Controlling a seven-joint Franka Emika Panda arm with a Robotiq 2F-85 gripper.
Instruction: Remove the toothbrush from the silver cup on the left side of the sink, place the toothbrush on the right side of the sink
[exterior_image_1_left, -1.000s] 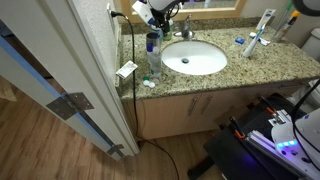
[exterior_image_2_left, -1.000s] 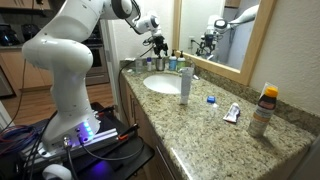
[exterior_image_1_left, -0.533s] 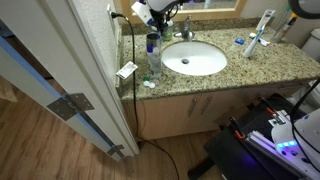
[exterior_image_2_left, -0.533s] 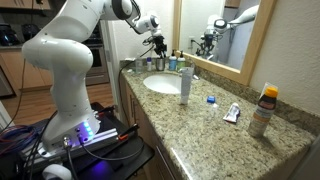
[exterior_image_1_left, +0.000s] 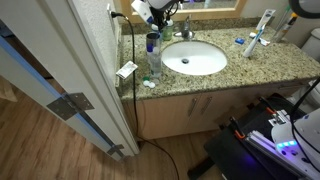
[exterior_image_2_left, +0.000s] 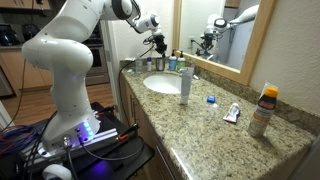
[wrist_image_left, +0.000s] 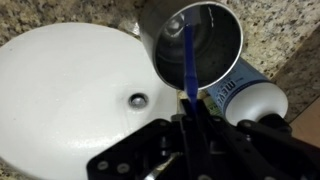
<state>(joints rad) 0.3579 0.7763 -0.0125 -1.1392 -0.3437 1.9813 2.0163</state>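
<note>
- I am looking down through the wrist view at the white oval sink (wrist_image_left: 70, 85) set in the speckled beige granite countertop (wrist_image_left: 285, 30); its drain (wrist_image_left: 138, 100) is showing just beside the gripper's upper edge.
- The small upright silver metal cup (wrist_image_left: 215, 40) is standing on the granite just past the sink's rim, touching or nearly touching the edge of the basin.
- The thin blue toothbrush (wrist_image_left: 187, 60) is slanting out of that cup, one end inside the cup's mouth and the other running down into the black gripper (wrist_image_left: 190, 125).
- The gripper's jaws are pressing together on the toothbrush handle, with no gap showing either side of it.
- A blue bottle (wrist_image_left: 248, 98) with a printed label is sitting just beside the cup, on the side of it away from the sink.
- In both exterior views I am seeing the gripper (exterior_image_1_left: 161, 20) (exterior_image_2_left: 158, 43) hanging above the countertop at one end of the sink (exterior_image_1_left: 195, 58) (exterior_image_2_left: 162, 84), close to the chrome faucet (exterior_image_1_left: 185, 30).
- In an exterior view the cup (exterior_image_1_left: 153, 42) is standing directly below the gripper, with the bottle (exterior_image_1_left: 155, 66) nearer the counter's front edge.
- The white robot arm (exterior_image_2_left: 70, 60) is reaching in over the counter.
</note>
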